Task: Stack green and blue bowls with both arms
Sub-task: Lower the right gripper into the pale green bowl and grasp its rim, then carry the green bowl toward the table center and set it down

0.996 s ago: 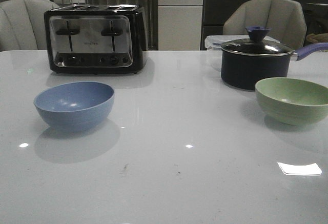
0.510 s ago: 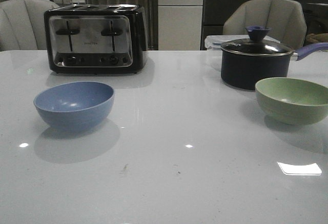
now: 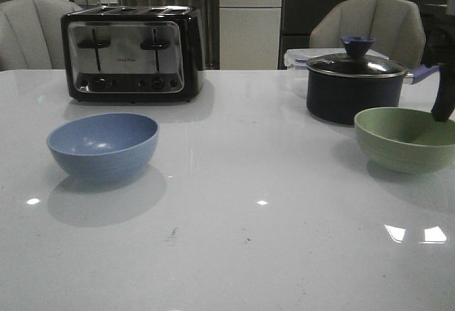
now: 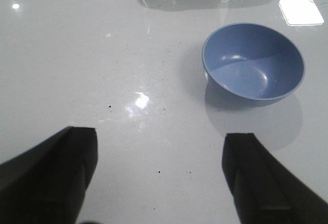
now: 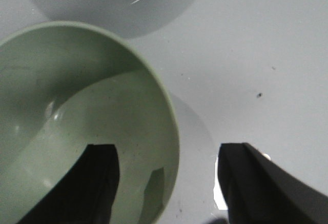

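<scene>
Green bowl (image 3: 407, 139) is sitting upright on the right side of the white table (image 3: 234, 240), just in front of the dark lidded saucepan (image 3: 353, 83). Right gripper (image 5: 166, 180) is straddling its rim with the jaws spread wide: one finger (image 5: 89, 183) is hanging inside the bowl, the other (image 5: 256, 183) is outside over bare tabletop. Cannot tell if either finger is touching the bowl wall. In the front view only a dark part of the right arm (image 3: 444, 76) is showing at the frame edge, above the bowl's far right rim.

Blue bowl (image 3: 103, 145) is sitting upright on the left side of the table, well apart from the green one, in front of the black and chrome toaster (image 3: 131, 53). Left gripper (image 4: 159, 178) is hovering over bare table with jaws wide and nothing between them; the blue bowl is lying ahead of it, apart from both fingers.

Behind the saucepan a clear lidded container (image 3: 297, 58) is partly showing. Two grey chairs (image 3: 370, 23) are standing behind the table.
</scene>
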Available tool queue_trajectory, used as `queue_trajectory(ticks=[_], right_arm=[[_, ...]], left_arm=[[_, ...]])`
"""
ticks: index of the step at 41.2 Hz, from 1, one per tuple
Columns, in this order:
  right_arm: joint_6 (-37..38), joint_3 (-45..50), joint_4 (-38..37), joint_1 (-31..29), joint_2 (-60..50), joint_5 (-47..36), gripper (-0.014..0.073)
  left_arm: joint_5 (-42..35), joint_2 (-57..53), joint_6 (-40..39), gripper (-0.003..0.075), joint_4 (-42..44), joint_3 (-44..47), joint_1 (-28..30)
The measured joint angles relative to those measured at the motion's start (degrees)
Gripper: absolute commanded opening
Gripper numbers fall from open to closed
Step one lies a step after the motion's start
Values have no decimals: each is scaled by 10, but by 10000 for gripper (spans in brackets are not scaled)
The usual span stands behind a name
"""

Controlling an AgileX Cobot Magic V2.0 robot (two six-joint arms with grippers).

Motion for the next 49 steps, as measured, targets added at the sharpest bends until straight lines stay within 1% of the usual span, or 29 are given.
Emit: queue_trajectory(ticks=[2,7,8,13,16,21,24,29,34,41,49], right_arm=[[0,-16,0,0,18,7,466],[0,-51,1,0,57,26,339],[0,-57,1,0,61,30,325],[-1,-66,1,0,74,39,206],[-1,-69,1,0,75,43,150],[-2,-69,3,0,75,47,85],[-7,-69,3,0,72,49,69],[-24,-69,2,7,51,53,69],[-31,-69,0,36,15,62,69],[-48,-69,0,118,-23,75,69],[-50,-63,2,227,-22,75,69]], left_arm=[[0,0,0,562,0,0,0],[-1,0,0,562,0,0,0],[-1,0,0,562,0,0,0],[-3,0,0,562,0,0,0],[-6,0,0,562,0,0,0],[-12,0,0,562,0,0,0],[-12,0,0,562,0,0,0],[-14,0,0,562,0,0,0],[-14,0,0,562,0,0,0],[-14,0,0,562,0,0,0],[-14,0,0,561,0,0,0]])
